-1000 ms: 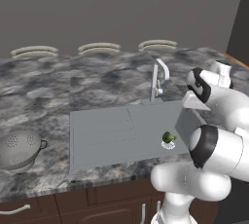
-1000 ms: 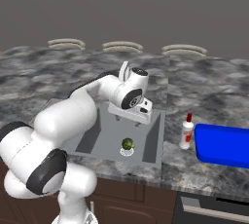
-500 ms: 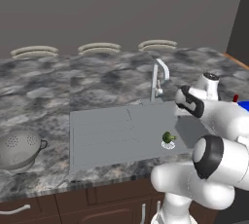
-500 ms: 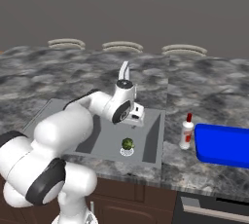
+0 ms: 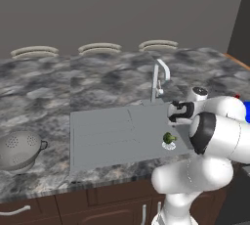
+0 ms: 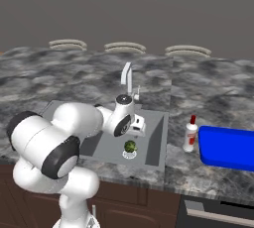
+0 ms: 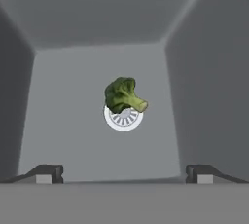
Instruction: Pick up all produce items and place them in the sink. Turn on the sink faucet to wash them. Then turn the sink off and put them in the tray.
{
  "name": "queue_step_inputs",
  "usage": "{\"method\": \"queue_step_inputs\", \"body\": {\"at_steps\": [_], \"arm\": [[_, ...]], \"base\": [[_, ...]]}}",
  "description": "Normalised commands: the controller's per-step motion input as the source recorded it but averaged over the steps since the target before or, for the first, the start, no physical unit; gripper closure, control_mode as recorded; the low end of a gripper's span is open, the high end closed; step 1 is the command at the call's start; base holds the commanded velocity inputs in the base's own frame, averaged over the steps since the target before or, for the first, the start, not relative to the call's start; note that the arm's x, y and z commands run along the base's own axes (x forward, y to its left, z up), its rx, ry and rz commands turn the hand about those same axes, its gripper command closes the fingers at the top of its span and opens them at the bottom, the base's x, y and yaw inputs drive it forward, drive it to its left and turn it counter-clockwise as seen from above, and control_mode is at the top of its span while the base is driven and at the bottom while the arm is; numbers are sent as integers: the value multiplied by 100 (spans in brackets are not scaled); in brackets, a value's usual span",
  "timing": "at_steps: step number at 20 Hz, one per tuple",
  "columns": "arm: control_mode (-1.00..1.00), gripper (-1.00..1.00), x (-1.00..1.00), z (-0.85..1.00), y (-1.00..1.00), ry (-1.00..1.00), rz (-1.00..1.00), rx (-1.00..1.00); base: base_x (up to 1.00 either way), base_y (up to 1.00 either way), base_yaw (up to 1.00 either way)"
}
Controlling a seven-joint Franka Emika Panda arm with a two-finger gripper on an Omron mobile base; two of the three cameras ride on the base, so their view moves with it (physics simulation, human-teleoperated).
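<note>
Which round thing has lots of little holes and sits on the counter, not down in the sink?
The grey colander, on the stone counter left of the sink. The white drain is round too, but it lies in the basin under the broccoli.

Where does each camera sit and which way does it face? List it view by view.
Left base view: behind-left of the arm, facing the sink and faucet; white arm at lower right.
Right base view: behind-right, same sink, blue tray; arm at lower left.
Hand view: looks down into the basin; fingertips spread.
Shared: the broccoli on the drain.
</note>
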Motion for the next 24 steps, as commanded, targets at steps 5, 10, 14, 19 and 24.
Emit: {"method": "queue_step_inputs", "body": {"at_steps": [5, 10, 14, 19, 24], "arm": [[-100, -100, 34, -42, 0, -3, 0, 0], [-100, -100, 31, -49, 0, -3, 0, 0], [-100, -100, 25, -40, 0, -2, 0, 0], [-100, -100, 25, -33, 0, -2, 0, 0], [-100, -100, 20, -31, -7, 0, 0, 0]], "base": [[0, 0, 0], [0, 0, 0], [0, 0, 0], [0, 0, 0], [0, 0, 0]]}}
